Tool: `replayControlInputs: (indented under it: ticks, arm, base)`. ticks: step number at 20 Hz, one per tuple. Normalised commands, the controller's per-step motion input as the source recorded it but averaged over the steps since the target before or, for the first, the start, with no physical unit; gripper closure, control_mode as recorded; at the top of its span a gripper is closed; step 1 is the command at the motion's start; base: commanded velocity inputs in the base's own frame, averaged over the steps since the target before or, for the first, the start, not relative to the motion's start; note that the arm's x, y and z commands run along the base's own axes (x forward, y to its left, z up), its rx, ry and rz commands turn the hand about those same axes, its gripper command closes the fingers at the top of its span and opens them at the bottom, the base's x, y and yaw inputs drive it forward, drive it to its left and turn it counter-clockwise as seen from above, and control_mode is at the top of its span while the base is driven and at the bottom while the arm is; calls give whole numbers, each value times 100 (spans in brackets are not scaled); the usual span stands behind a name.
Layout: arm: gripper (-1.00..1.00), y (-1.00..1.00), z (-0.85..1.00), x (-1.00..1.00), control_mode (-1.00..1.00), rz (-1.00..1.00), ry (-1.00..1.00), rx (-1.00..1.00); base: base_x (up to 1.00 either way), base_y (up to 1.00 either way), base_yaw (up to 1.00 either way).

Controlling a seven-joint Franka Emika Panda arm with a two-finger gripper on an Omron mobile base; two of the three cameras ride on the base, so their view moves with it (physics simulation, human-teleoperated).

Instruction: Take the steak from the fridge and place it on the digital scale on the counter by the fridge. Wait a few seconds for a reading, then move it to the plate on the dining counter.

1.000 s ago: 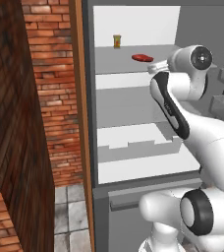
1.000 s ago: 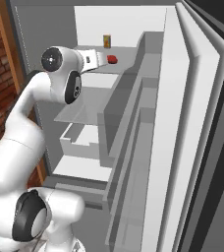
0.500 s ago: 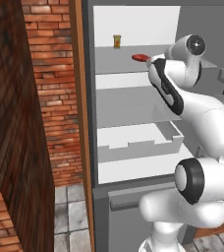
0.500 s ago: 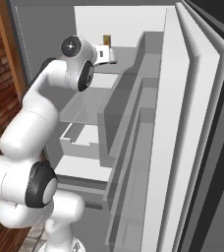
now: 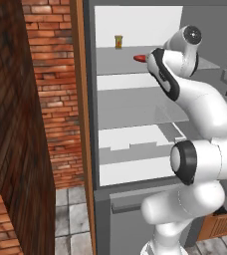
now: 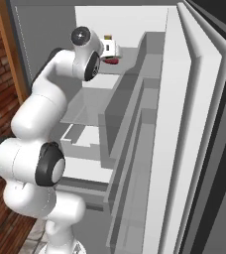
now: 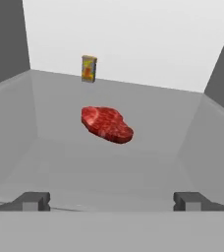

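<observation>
The red steak [image 7: 107, 124] lies flat on the top grey shelf [image 7: 153, 162] of the open fridge [image 5: 135, 30], about midway back. In the left base view a sliver of the steak [image 5: 139, 58] peeks out left of my arm; the right base view shows the steak [image 6: 113, 60] just past the hand. My gripper [image 7: 112, 201] hovers at the shelf's front, short of the meat, open with nothing between its fingertips [image 7: 33, 201].
A small yellow-orange box [image 7: 89, 68] stands at the back of the same shelf, against the white rear wall. Lower shelves and a drawer [image 5: 135, 137] sit below. The fridge door's bins [image 6: 154, 129] run along the right, a brick wall [image 5: 51, 99] to the left.
My arm has swung up and reached further into the top shelf, bringing the hand closer to the steak. The steak and box have stayed put.
</observation>
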Motion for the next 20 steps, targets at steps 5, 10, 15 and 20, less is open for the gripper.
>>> replayControlInputs:
  ticks: [5, 10, 15, 20]
  arm:
    - [-100, 0, 0, 36, -100, 0, 4, 1]
    - [-100, 0, -18, 38, -100, 0, 7, 0]
    - [-100, -2, -21, 40, -100, 0, 6, 0]
    - [-100, -2, -11, 38, -100, 0, 4, 0]
  base:
    - [0, 0, 0]
    - [0, 0, 0]
    - [0, 0, 0]
    - [0, 0, 0]
